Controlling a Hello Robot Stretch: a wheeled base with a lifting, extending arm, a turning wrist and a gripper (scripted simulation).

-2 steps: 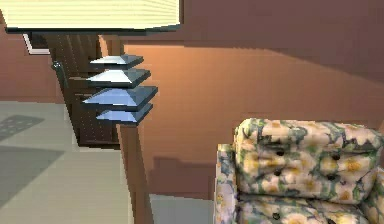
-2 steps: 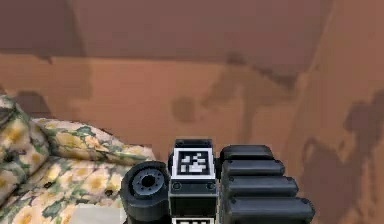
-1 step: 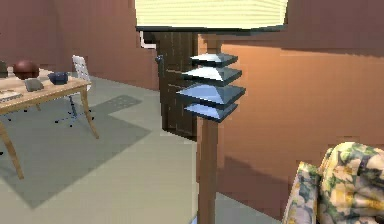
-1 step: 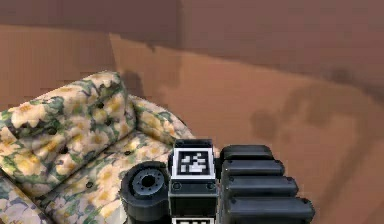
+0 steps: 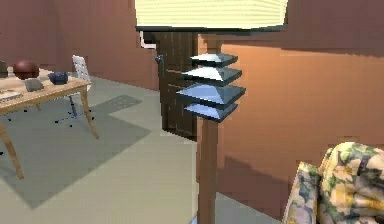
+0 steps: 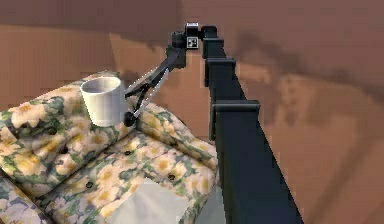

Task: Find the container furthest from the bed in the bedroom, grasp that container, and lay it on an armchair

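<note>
Container: a white, cup-shaped container (image 6: 103, 100) shows against the floral armchair (image 6: 90, 170), above its seat cushions, at the arm side view's left.
Gripper: the gripper (image 6: 133, 108) slants down from the dark arm (image 6: 235, 120), its thin fingers ending at the container's side; whether it grasps the container cannot be told.
Ahead: a floor lamp (image 5: 207, 150) with a pale shade stands close, a dark door (image 5: 178, 90) behind it.
Far left: a wooden table (image 5: 45, 98) carries a brown ball (image 5: 25, 69) and a dark bowl (image 5: 58, 77).
Walls: reddish brown.
</note>
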